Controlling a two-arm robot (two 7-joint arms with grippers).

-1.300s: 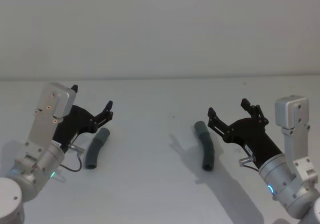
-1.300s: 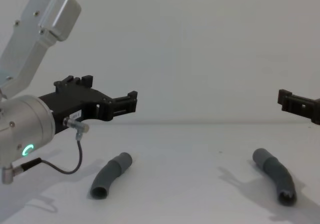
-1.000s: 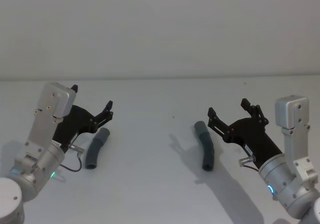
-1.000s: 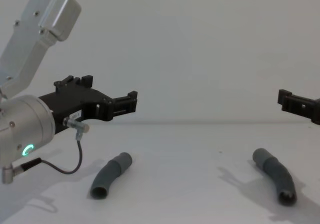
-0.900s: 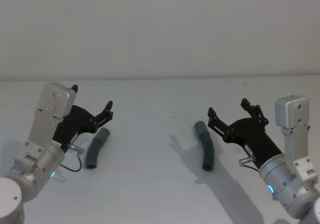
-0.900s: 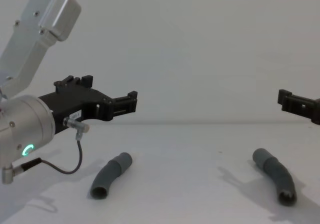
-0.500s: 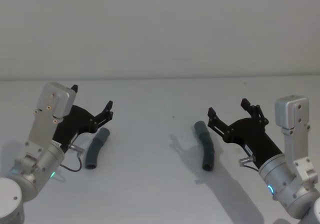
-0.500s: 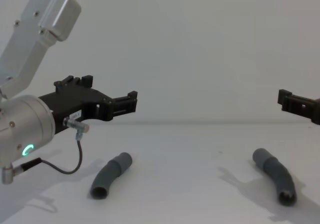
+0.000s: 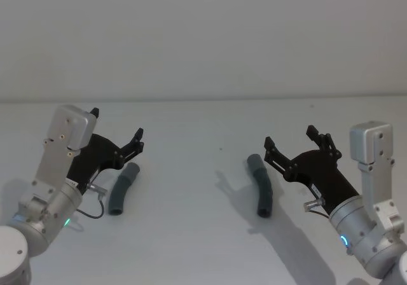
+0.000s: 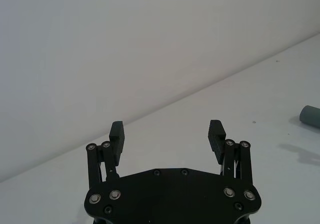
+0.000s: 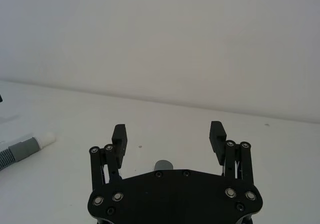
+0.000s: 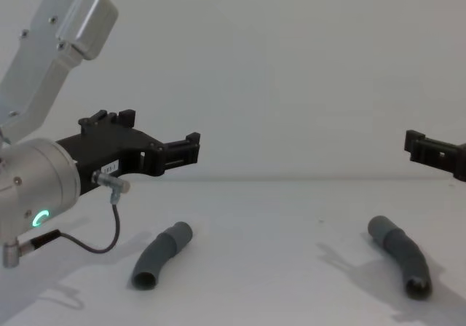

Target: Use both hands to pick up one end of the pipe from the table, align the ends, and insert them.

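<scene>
white tip (image 11: 48,139) on ribbed pipe piece (image 11: 22,149) seen from right wrist; left tool (image 10: 167,132), right tool (image 11: 168,132) released.

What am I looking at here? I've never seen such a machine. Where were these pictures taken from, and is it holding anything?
It is a robot with two arms, each ending in a black pincer. One picture looks down from its head, one across from its chest, two from its wrists. On the white table lie two bent grey tubes: the left pipe piece near the left pincer, the right pipe piece near the right pincer. Both pincers hang open in the air, holding nothing.
</scene>
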